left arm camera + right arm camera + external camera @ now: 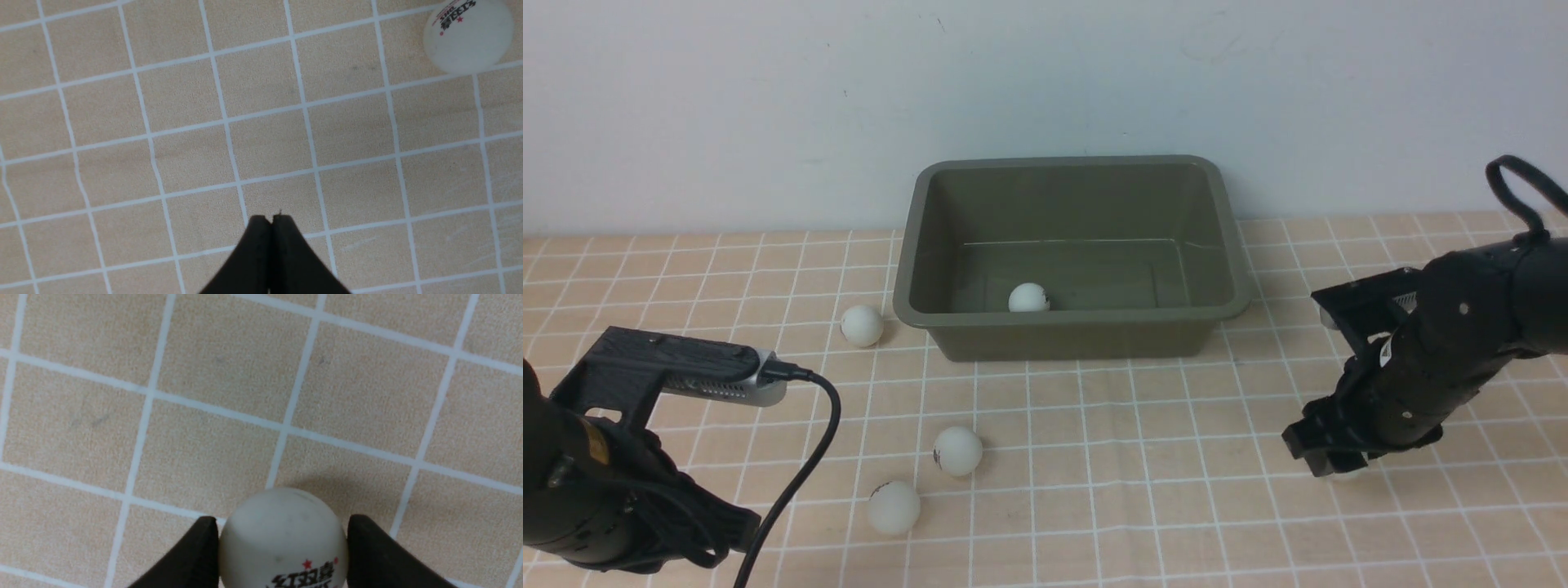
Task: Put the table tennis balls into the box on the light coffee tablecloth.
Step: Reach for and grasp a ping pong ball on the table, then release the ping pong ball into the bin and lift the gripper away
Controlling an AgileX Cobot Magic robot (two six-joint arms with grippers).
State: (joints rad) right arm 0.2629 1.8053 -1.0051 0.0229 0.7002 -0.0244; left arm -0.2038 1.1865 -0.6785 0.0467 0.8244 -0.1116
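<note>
The olive-green box (1232,245) stands at the back middle of the light coffee tablecloth (1143,490). One white table tennis ball (1028,298) lies inside it. Another ball (861,325) lies just left of the box. Two more balls (957,451) (893,507) lie in front of it, left of centre. My right gripper (282,526) is low over the cloth at the right (1335,467). It is shut on a fifth ball (282,539), with a finger against each side. My left gripper (271,218) is shut and empty, with a ball (468,34) some way off it.
A pale wall runs close behind the box. My left arm (605,490) fills the near left corner, and its black cable (809,457) hangs towards the two front balls. My right arm (1462,343) reaches in from the right edge.
</note>
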